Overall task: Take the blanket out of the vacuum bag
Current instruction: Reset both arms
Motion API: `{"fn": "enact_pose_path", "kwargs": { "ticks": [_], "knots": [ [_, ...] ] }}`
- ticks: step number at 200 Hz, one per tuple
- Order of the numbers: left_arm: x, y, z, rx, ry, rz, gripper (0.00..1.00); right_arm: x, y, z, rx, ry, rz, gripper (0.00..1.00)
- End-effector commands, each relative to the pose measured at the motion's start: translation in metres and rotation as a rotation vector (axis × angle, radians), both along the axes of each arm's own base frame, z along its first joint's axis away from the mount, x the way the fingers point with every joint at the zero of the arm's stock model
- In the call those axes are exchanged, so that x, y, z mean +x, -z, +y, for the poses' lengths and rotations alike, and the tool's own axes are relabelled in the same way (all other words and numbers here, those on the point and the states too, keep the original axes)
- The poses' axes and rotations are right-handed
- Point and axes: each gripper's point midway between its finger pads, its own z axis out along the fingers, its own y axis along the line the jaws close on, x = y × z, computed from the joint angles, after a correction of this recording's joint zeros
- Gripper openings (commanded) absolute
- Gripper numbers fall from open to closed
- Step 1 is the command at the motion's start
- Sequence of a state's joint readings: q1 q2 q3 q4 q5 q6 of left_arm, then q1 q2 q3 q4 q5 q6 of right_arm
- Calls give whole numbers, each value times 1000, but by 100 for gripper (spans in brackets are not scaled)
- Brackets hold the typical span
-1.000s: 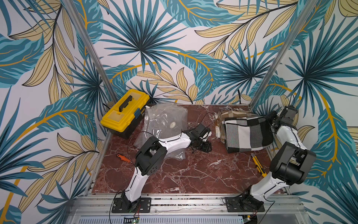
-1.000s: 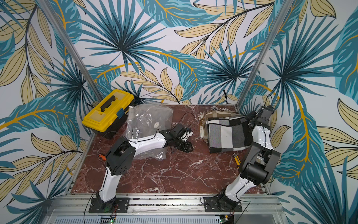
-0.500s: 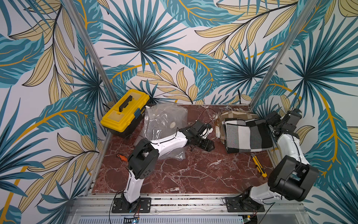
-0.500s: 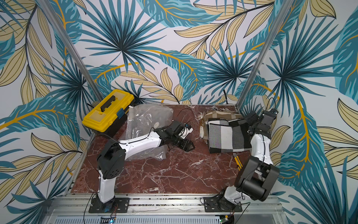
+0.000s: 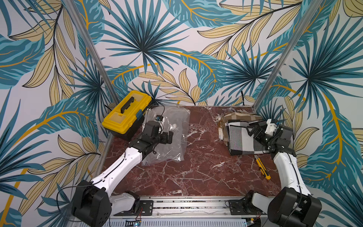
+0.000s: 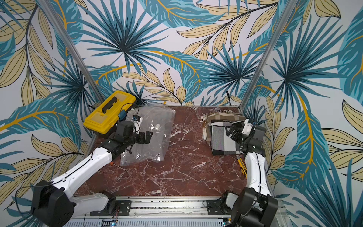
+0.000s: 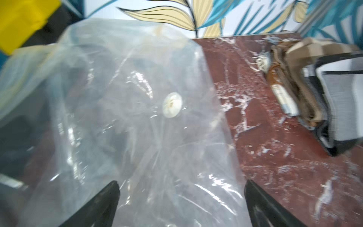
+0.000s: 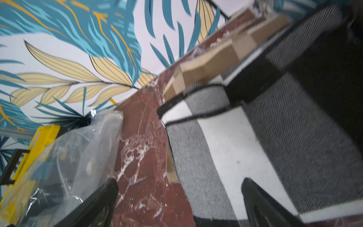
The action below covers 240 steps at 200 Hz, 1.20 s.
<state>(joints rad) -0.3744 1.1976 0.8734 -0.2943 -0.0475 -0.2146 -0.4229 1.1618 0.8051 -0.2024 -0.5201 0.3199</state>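
Observation:
The clear vacuum bag [image 5: 172, 137] [image 6: 155, 137] lies flat and crumpled at the table's back left, its white round valve [image 7: 172, 105] facing up. The folded black, white and grey checked blanket [image 5: 240, 140] [image 6: 222, 140] lies outside the bag at the back right. My left gripper [image 5: 167, 137] [image 6: 146, 137] [image 7: 180, 188] hovers open over the bag [image 7: 117, 127], with only plastic film below its fingers. My right gripper [image 5: 253, 130] [image 6: 232, 131] [image 8: 179, 186] is moving, open, well above the blanket, holding nothing.
A yellow toolbox [image 5: 127, 116] stands in the back left corner, touching the bag. A beige checked cloth [image 5: 239, 117] lies behind the blanket. A yellow utility knife [image 5: 262, 167] lies by the right arm, and a small orange screwdriver [image 6: 116, 165] lies under the left arm. Patterned walls close three sides.
Both grippers have opened. The left arm has drawn back to the left, from mid-table to over the bag. The right gripper has let go of the blanket and swung in over it.

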Motion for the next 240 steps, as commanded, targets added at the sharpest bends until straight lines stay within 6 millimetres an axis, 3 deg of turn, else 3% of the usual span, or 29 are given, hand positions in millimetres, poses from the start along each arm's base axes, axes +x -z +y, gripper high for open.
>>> {"fn": "enact_pose_path", "kwargs": {
  "ticks": [1, 27, 56, 76, 105, 126, 159, 174, 194, 216, 225, 240],
  "knots": [
    [2, 5, 51, 83, -157, -91, 100, 3, 14, 37, -46, -139, -27, 99],
    [-5, 20, 80, 106, -229, -161, 100, 11, 55, 62, -181, -189, 35, 99],
    [3, 35, 108, 110, -318, -231, 100, 16, 78, 58, -265, -157, 17, 99],
    [13, 48, 123, 115, -356, -228, 100, 19, 81, 53, -303, -129, -42, 99],
    [22, 69, 127, 137, -352, -263, 100, 23, 78, 39, -344, -39, -139, 99],
    [35, 57, 122, 142, -305, -344, 100, 29, 72, 40, -364, -43, -176, 100],
    [53, 65, 127, 199, -260, -380, 100, 41, 64, 30, -427, -4, -234, 100],
    [49, 70, 137, 151, -290, -433, 100, 45, 68, 25, -440, 25, -259, 99],
    [37, 74, 126, 143, -233, -493, 100, 51, 72, 42, -472, -49, -244, 100],
    [39, 73, 158, 149, -416, -482, 100, 50, 83, 44, -550, 2, -228, 99],
    [38, 74, 160, 146, -431, -469, 100, 52, 82, 48, -593, 4, -285, 99],
    [35, 71, 157, 145, -413, -500, 100, 50, 86, 46, -583, 14, -219, 100]
  ]
}}
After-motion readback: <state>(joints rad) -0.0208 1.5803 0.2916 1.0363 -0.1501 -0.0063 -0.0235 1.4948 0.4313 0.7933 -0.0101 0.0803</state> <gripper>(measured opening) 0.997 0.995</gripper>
